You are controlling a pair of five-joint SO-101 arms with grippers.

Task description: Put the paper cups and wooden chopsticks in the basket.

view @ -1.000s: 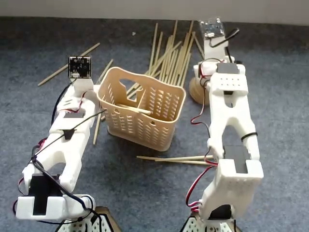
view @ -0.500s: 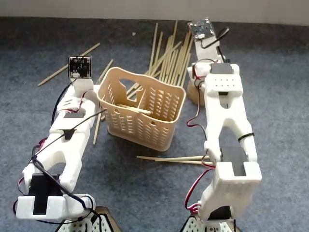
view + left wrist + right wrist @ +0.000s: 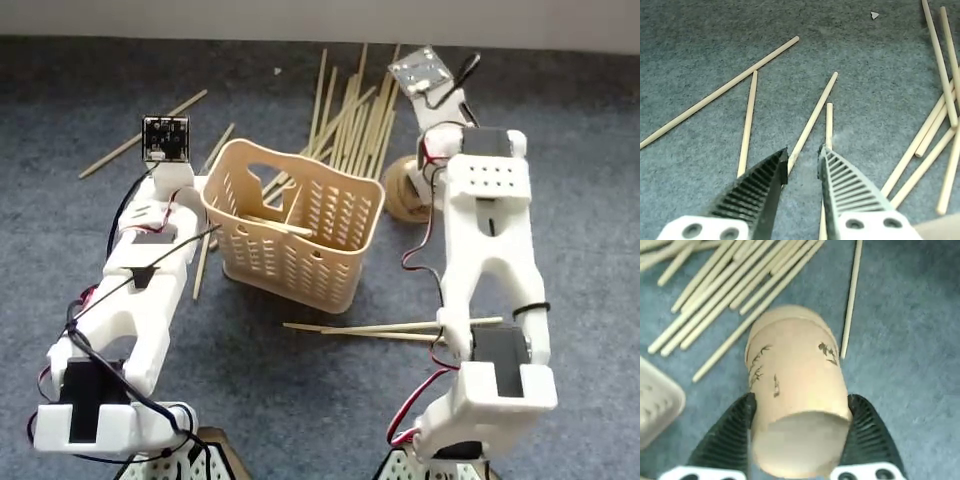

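The basket (image 3: 295, 225) sits mid-worktop (image 3: 250, 380), between the two arms. Some sticks (image 3: 275, 222) lie inside it. A pile of chopsticks (image 3: 350, 110) lies behind it, and two chopsticks (image 3: 370, 328) lie in front. The paper cup (image 3: 402, 190) lies on its side just right of the basket, between the right arm's jaws.

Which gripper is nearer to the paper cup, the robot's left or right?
Right. The right gripper clasps the paper cup between its fingers; the left gripper hangs open over loose chopsticks, across the basket from it.
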